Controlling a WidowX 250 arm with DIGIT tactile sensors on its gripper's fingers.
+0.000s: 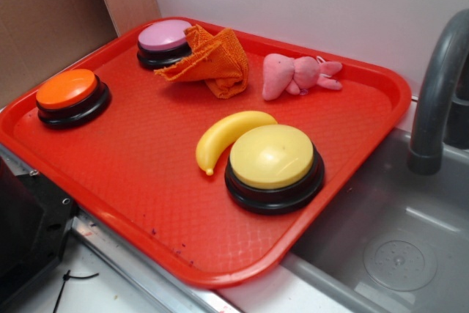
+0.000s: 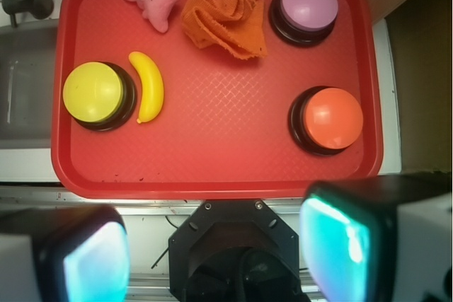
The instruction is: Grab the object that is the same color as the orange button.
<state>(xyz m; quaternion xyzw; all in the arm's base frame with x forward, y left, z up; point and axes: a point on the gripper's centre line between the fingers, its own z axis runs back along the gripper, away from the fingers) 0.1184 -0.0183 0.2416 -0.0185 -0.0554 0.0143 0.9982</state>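
Orange is the colour I must match: the orange button (image 1: pixel 67 89) stands at one corner of the red tray (image 1: pixel 146 203), and the only other orange thing is the knitted cloth (image 1: pixel 211 60), so this cloth is my target. It lies crumpled near the far edge of the tray, between the pink-topped button (image 1: pixel 164 36) and the pink plush toy (image 1: pixel 297 75). In the exterior view one fold of it leans against the pink-topped button; the plush toy is near it but apart.

My claw (image 2: pixel 216 249) is spread wide, with nothing between its pads, and it hangs high above the near edge of the tray, well apart from the cloth.

To do this step well, I think I should travel across the tray until I am above the cloth, then come down on its raised, bunched middle, where the folds give the pads something to pinch. A soft fabric will probably give way, so I should go low enough before closing. I would turn the claw so that the pads close along the free direction and not toward the pink-topped button, because that button is the closest obstacle.

The yellow banana (image 1: pixel 229 135) and the larger yellow-topped button (image 1: pixel 272 157) touch each other on the sink side of the tray, well apart from my path. The gray faucet (image 1: pixel 440 86) stands beyond the tray.
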